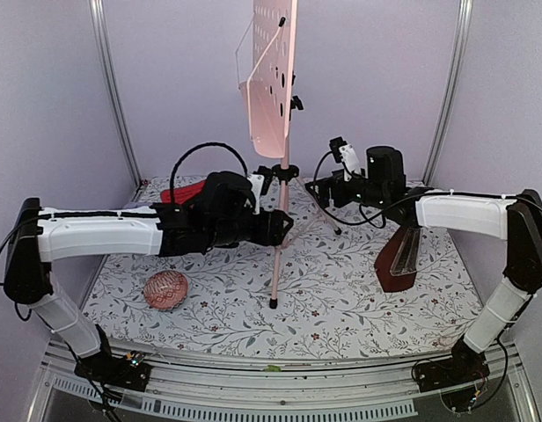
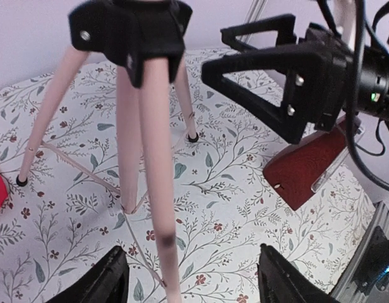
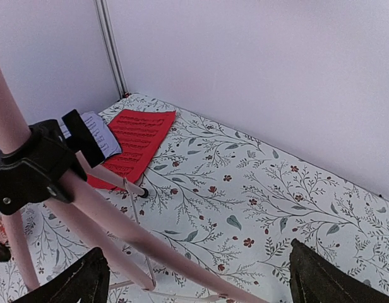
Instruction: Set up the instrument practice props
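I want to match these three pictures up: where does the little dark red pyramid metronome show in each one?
Top external: the metronome stands right of centre, at mid-height.
Left wrist: right of centre, at mid-height.
Right wrist: not in it.
Shared landmark: the pink stand's black leg hub shows in all three.

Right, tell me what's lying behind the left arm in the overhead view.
A red sheet-music page lies flat on the floral cloth at the back. The left arm covers much of it; whether more pages lie beneath cannot be seen.
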### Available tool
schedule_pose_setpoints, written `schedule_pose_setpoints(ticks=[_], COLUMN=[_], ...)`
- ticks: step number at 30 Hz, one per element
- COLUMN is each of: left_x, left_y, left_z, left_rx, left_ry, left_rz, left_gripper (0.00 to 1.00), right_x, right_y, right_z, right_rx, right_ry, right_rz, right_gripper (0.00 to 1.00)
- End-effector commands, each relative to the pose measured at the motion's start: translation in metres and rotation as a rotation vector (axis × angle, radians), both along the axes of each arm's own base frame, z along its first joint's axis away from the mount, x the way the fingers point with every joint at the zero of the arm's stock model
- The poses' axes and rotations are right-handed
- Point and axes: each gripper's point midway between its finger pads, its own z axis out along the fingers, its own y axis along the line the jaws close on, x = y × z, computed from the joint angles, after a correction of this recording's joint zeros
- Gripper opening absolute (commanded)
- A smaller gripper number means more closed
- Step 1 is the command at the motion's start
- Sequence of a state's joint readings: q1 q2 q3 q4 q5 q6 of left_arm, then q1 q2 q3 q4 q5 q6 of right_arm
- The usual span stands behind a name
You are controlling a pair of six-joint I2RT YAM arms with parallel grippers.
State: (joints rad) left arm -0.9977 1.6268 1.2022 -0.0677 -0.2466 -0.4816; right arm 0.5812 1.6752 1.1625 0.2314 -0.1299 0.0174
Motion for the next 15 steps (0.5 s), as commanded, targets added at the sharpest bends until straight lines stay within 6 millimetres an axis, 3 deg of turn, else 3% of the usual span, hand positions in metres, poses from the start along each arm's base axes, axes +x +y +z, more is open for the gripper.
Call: schedule_pose_setpoints(ticks=[1,7,15], left_x=[0.016,0.047,0.082], left_y=[0.032,0.066,0.064], left_z=[0.035,0.055,0.044], left_rx=[-0.080,-0.079,0.000], left_ry=[-0.085,-0.218,-0.355], left_rz=[-0.008,-0.098,-0.402], left_gripper=[0.71,0.74,0.73], right_x=[-0.020,-0.064,-0.107], right_y=[-0.013,0.000,0.041], right_z=[0.006,0.004,-0.011], right_rx=[0.063,0.116,0.140], right_ry=[0.058,0.116,0.194], right_rz=[-0.066,-0.074,-0.055], right_gripper=[0.99,0.99,0.99])
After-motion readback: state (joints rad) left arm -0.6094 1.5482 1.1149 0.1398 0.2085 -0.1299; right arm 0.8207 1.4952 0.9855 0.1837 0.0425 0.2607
